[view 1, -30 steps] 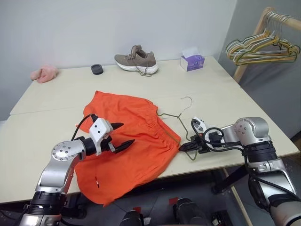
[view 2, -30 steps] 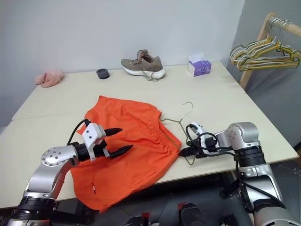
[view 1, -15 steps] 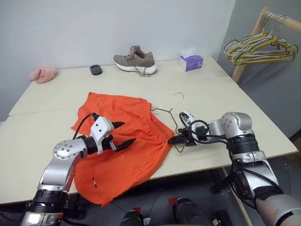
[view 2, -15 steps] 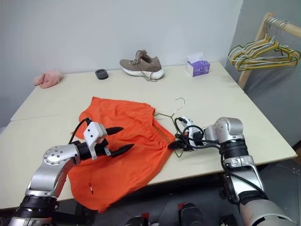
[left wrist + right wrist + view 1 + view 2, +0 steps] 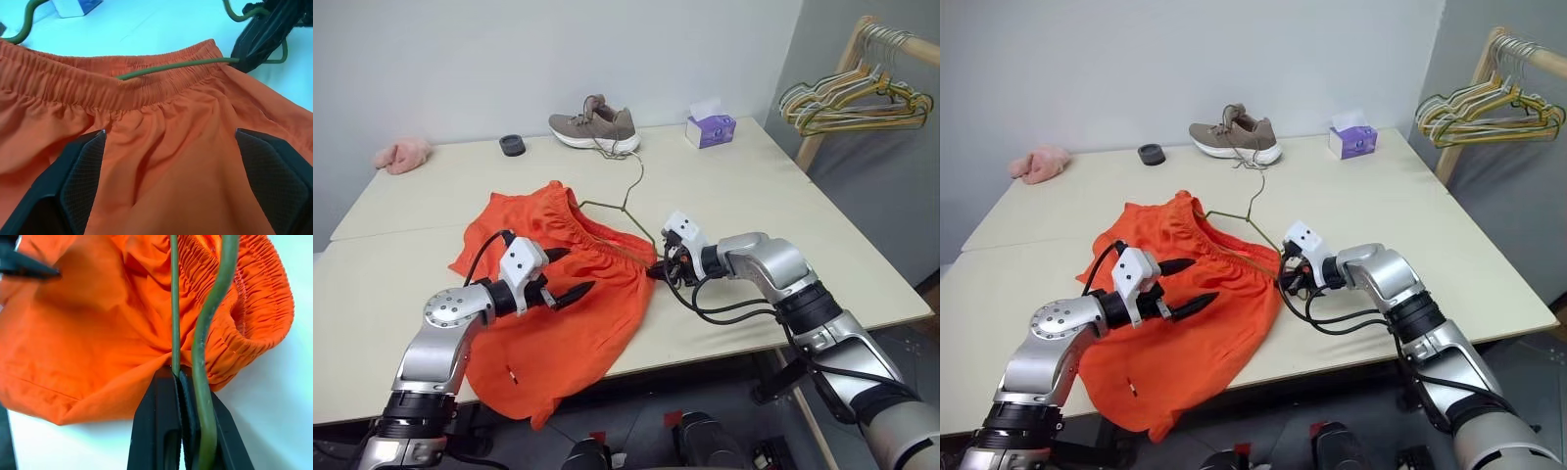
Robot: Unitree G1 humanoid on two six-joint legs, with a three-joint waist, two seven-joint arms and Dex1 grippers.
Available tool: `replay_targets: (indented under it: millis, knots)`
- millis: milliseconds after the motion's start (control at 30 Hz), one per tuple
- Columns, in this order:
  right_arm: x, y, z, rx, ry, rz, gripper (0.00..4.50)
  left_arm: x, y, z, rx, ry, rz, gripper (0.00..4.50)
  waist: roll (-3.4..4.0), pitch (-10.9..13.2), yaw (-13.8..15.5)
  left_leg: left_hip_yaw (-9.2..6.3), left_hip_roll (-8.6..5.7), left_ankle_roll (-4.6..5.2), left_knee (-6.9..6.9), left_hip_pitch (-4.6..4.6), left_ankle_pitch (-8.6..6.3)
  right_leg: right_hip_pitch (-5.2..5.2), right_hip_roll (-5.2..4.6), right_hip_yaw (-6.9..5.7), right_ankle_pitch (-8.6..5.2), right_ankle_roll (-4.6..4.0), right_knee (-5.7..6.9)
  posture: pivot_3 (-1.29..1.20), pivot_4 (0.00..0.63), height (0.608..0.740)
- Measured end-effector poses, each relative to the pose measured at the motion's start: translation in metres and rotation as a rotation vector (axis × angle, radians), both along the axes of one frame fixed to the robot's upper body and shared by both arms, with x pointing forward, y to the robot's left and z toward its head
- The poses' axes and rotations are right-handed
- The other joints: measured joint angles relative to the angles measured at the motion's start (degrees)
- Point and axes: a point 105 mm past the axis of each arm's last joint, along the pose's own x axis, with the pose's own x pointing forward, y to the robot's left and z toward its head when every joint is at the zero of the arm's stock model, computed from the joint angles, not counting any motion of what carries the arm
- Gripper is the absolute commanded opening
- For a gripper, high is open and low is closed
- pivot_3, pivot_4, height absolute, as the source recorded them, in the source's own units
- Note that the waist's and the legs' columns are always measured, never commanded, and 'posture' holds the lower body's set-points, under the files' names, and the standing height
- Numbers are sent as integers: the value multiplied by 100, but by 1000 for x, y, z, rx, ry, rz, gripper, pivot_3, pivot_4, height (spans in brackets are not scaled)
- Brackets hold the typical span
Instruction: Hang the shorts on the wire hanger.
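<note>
Head pair looks down across the table (image 5: pixel 724 186); both wrist views sit close over the shorts (image 5: pixel 161 161)

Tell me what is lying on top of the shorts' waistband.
The wire hanger lies across the gathered waistband of the shorts, one corner pinched in the right gripper at the shorts' edge. Whether any wire runs inside the fabric cannot be seen.
</note>
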Motion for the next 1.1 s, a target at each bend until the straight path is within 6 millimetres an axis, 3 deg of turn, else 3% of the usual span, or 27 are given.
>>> replay_targets:
  millis: [133, 300, 433, 633, 733, 967, 1100]
  knots:
    - [-5, 0, -2, -3, 12, 15, 0, 3, 7, 5, 5, -6, 15, 4446, -1, -1, -2, -1, 0, 0, 0, 0, 0, 0, 0, 0, 0, 0, 1, -146, 33, 740]
    - [-33, -20, -21, -136, 179, 117, 0, 4, 12, 8, 27, -18, 15, 4446, -2, -3, 3, 0, -2, 0, 0, 0, 0, 1, -4, 1, 0, -1, -2, -152, 27, 740]
    - [-37, -10, -32, -154, 209, 144, 0, 4, 11, 9, 28, -20, 6, 4446, -5, -6, -53, 0, 1, -1, 0, 8, 0, 2, -1, 0, 0, -1, 7, -152, 23, 740]
    - [-18, 13, -24, -157, 134, 144, 0, 4, 10, 10, 30, -21, -5, 4446, -13, -13, -111, -3, 0, -2, 1, 9, 2, 3, -1, 0, 1, 1, 9, -147, 19, 740]
    - [-6, 22, -19, -112, 93, 107, 0, 5, 21, 14, 44, -26, 23, 4446, -17, -16, -128, -5, -1, -2, 1, 5, 2, 2, -1, -1, 1, 0, 7, -142, 19, 740]
    - [10, 10, -5, -101, -42, 74, 0, 13, 48, 38, 16, -62, 107, 4446, -20, -17, -91, -10, -3, -2, 1, 1, 2, 0, -4, -8, 1, 0, 6, -147, 24, 740]
    - [12, -1, 6, -130, -159, 97, 0, 18, 79, 74, 85, -122, 156, 4446, -21, -18, -107, -8, -3, -2, -1, 3, 1, 1, -3, -7, 0, -1, 5, -146, 26, 740]
